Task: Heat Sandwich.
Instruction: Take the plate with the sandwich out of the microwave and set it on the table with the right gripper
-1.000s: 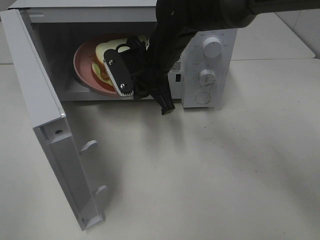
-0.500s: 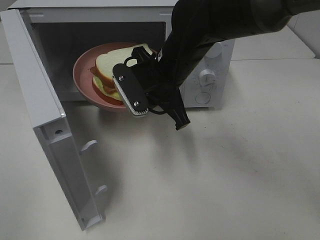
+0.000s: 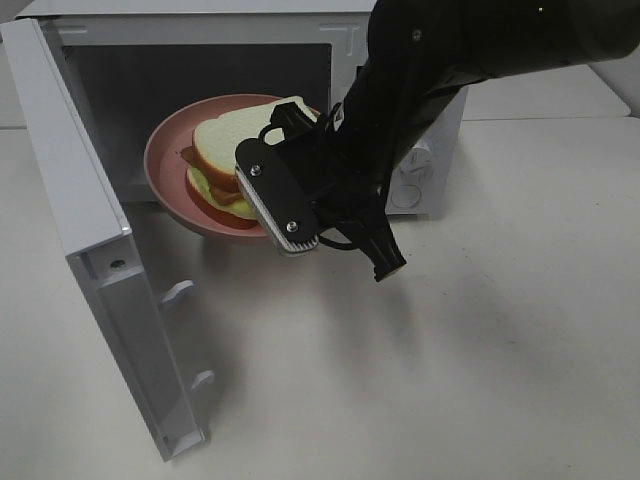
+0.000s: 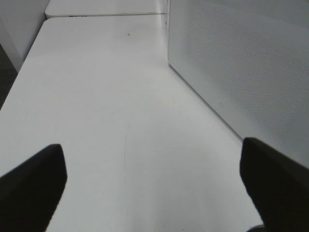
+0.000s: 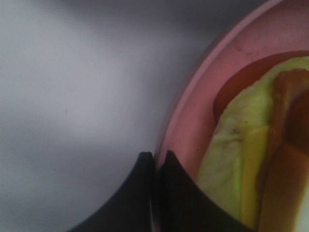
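The sandwich (image 3: 232, 160), white bread over red filling and pale lettuce, lies on a round pink plate (image 3: 163, 150). The plate sticks out of the open microwave (image 3: 190, 70), partly over the table. My right gripper (image 3: 270, 218) is shut on the plate's near rim, to the right of the sandwich. The right wrist view shows the closed fingertips (image 5: 145, 166) pinching the pink plate's rim (image 5: 190, 113), with the sandwich's lettuce edge (image 5: 236, 159) close by. My left gripper (image 4: 152, 186) hangs open over the bare table, beside the microwave's outer side wall (image 4: 241, 63).
The microwave door (image 3: 75, 210) swings out to the left toward the table's front, with its latch hooks (image 3: 178, 292) pointing right. My right arm hides most of the control panel (image 3: 418, 170). White tabletop (image 3: 450, 350) spreads in front and to the right.
My right gripper has drawn back toward the front right, pulling the plate and sandwich out of the microwave cavity. The left gripper stays open.
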Robot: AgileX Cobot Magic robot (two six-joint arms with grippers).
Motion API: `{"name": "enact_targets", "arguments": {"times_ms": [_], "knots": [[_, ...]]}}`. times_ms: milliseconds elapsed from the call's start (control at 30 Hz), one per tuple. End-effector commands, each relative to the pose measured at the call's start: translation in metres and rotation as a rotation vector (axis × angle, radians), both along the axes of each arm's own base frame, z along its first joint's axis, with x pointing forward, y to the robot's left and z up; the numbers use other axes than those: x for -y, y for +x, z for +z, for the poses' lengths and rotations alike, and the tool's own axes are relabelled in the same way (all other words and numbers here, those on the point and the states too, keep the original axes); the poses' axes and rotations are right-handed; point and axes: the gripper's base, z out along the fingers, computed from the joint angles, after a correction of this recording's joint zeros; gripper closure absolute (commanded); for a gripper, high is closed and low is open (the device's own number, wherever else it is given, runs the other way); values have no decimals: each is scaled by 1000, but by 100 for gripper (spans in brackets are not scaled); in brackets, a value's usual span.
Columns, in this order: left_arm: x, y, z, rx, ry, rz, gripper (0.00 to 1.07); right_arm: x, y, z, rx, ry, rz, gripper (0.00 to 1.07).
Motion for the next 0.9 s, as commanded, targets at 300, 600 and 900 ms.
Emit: {"name": "enact_targets", "arguments": {"times_ms": [300, 600, 900], "knots": [[0, -2, -1, 25, 0, 4, 15, 20, -25, 20, 12, 13, 0, 107], [0, -2, -1, 25, 0, 4, 15, 44, -54, 18, -60, -16, -84, 107], [0, -2, -1, 25, 0, 4, 15, 66, -79, 17, -73, -35, -94, 107]]}}
